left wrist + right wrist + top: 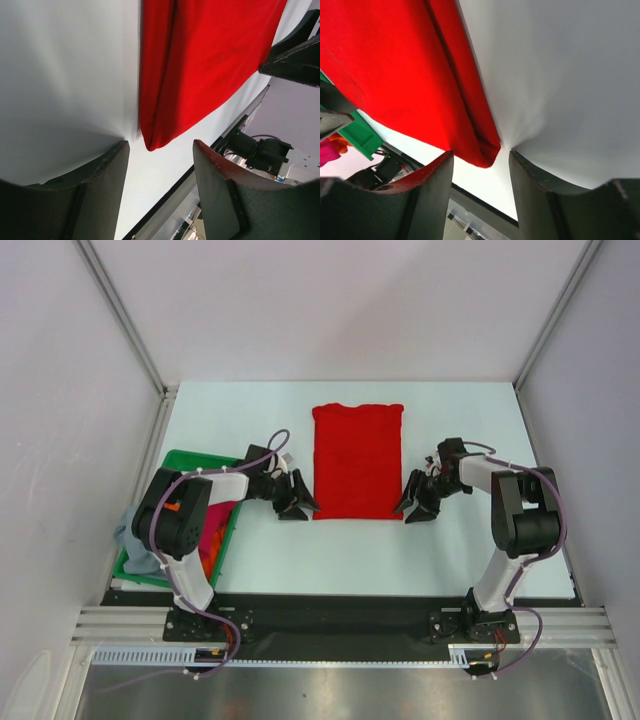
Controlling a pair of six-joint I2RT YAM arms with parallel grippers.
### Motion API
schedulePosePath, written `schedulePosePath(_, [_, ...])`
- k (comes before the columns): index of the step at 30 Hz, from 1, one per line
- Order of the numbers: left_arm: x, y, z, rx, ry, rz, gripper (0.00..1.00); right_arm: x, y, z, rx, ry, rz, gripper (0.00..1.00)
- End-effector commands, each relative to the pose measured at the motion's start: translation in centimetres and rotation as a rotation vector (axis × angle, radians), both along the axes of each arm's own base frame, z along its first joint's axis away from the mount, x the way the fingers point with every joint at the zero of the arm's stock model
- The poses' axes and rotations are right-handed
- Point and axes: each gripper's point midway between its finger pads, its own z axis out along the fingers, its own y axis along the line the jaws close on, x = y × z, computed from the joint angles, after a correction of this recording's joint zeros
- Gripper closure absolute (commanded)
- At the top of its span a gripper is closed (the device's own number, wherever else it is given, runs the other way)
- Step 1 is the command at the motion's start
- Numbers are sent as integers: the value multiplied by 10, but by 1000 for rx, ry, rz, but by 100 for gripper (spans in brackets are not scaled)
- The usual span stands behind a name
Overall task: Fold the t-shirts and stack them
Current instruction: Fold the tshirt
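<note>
red t-shirt (357, 462) between left claw (295, 502) and right claw (415, 505), green tray (185, 457) leftmost

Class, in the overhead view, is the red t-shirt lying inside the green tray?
No, the red t-shirt lies spread on the white table, apart from the green tray at left.

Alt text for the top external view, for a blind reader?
A red t-shirt lies flat on the white table, with the left end effector and right end effector open beside its two near corners. A green tray of other shirts sits at the left.
</note>
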Motion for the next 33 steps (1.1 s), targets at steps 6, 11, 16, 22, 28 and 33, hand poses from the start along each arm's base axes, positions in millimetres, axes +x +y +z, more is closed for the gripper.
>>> schedulePosePath(6, [-3,1,-15,35,24,15,44,11,4,-10,22,-7,-22,53])
schedulePosePath(11, [-5,-1,-17,54,31,10,45,9,4,-12,21,-4,-25,55])
schedulePosePath(16, [-9,-9,-22,88,47,0,46,9,3,-13,13,-7,-25,57])
schedulePosePath(22, [-13,-6,-29,114,57,21,50,7,3,-15,11,0,-26,59])
schedulePosePath(28, [-6,-4,-27,131,37,31,51,4,2,-17,10,5,-24,60])
schedulePosePath(33, [-6,-4,-29,127,48,36,53,3,2,-21,3,9,-22,61])
